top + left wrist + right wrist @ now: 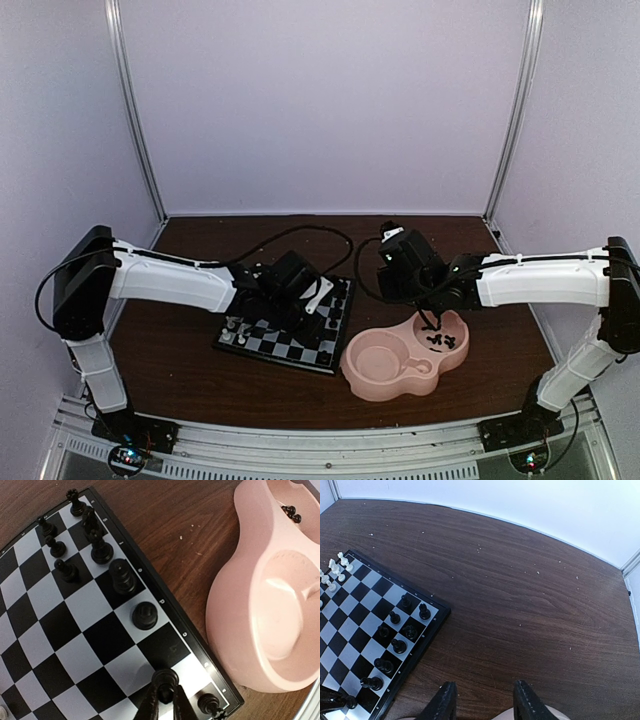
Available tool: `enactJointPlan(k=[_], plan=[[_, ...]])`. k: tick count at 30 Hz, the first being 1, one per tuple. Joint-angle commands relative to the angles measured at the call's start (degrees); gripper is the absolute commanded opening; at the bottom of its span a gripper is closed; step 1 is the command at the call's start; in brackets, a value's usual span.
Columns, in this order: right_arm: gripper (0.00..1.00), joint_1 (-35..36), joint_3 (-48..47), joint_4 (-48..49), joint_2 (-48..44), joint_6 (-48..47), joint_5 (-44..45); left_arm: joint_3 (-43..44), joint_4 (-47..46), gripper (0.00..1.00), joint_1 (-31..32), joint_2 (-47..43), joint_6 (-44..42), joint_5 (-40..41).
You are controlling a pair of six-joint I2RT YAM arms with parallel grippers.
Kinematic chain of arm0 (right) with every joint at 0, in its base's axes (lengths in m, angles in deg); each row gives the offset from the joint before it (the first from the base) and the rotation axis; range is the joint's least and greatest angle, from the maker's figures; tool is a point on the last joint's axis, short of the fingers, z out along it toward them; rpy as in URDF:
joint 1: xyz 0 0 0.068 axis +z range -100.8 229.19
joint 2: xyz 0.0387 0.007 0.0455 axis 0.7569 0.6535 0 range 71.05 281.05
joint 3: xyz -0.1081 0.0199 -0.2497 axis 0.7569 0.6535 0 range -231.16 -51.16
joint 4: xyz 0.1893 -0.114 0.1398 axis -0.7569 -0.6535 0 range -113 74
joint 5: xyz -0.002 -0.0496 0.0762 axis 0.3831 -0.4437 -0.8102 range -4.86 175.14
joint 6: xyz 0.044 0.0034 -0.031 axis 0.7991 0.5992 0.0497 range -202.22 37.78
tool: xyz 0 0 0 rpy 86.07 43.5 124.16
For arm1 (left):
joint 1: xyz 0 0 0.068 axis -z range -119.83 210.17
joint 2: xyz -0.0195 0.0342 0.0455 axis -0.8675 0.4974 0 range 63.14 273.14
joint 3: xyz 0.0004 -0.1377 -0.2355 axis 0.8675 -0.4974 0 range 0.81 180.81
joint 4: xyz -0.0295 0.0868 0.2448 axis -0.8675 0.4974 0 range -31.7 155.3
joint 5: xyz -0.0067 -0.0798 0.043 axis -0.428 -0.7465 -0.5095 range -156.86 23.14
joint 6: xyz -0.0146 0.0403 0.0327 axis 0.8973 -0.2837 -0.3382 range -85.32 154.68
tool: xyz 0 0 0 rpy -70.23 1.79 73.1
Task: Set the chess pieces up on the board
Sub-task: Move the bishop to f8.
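Black chess piece [165, 681] clenched in left jaws at the board [70, 645] edge row, near its corner; right jaws released, empty, above pink dish [395, 392] beside the board on desk [200, 375].

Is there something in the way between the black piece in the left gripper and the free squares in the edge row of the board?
Nothing visible does. The left gripper is shut on the black piece just over the edge row of the board; the nearest black chessmen stand apart from it, on either side.
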Motion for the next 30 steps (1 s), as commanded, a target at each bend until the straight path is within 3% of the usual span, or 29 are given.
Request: enactJointPlan(k=[1, 30], plan=[[0.41, -0.3, 0.4, 0.2, -1.7, 0.9, -0.1, 2.4, -2.6, 0.10, 0.3, 2.5, -1.2, -1.8], [0.41, -0.3, 0.5, 0.2, -2.2, 0.9, -0.4, 6.0, -1.5, 0.11, 0.2, 5.8, -2.0, 0.7]])
